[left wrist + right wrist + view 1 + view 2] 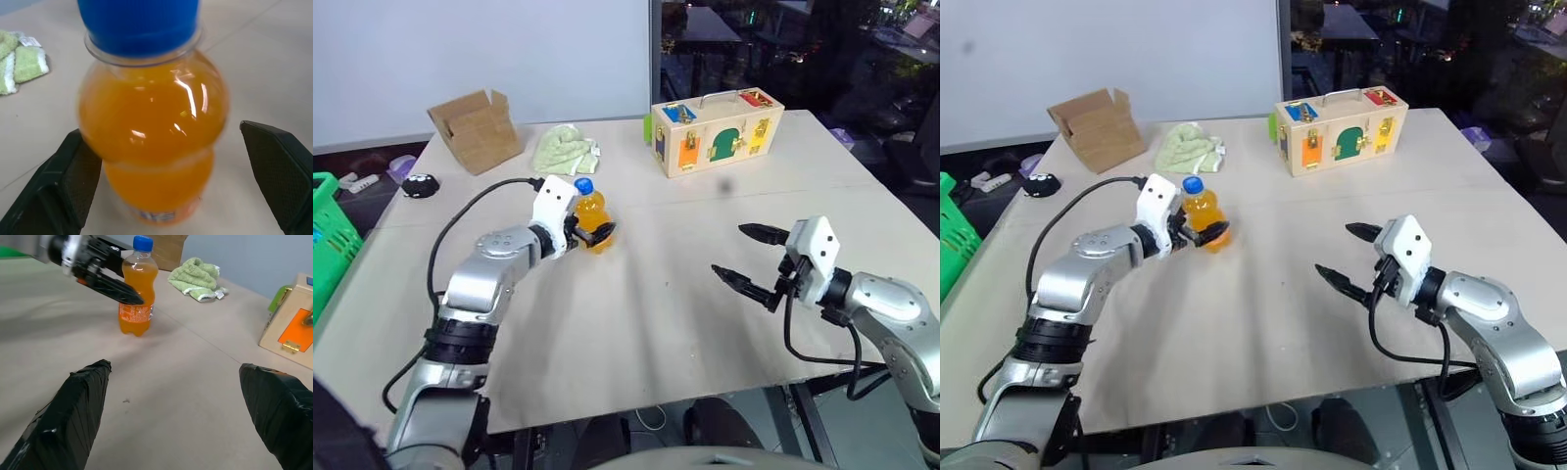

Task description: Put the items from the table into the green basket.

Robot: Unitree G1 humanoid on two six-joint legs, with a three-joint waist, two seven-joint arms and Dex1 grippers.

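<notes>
Left wrist view: the bottle (151, 127) stands upright between the two black fingers (58, 191), with a gap on the right side that I can see; no contact is visible.
Bottle place: on the worktop (685, 294), a little left of centre, near the seam, well apart from the basket (328, 245) at the far left edge.
Bottle handling: full of orange drink, so probably fairly heavy for its size; the smooth, glossy plastic looks slippery and may give a little under pressure. The rounded bulge could slide out of a pinch.
Where to take hold: judging by the shape, the narrower waist under the bulge, above the label, offers the surest seat; the blue cap is too small and smooth.
Left gripper (582, 231): jaws spread wide around the bottle's body, bracketing it, holding nothing yet.
Right gripper (751, 257): jaws spread wide, empty, hovering over bare worktop, well apart from the bottle.
Other things: a cardboard box (475, 127), a green cloth (565, 149) and a wooden latch box (717, 130) sit along the far side.
Risk: closing too high could tip the bottle.
</notes>
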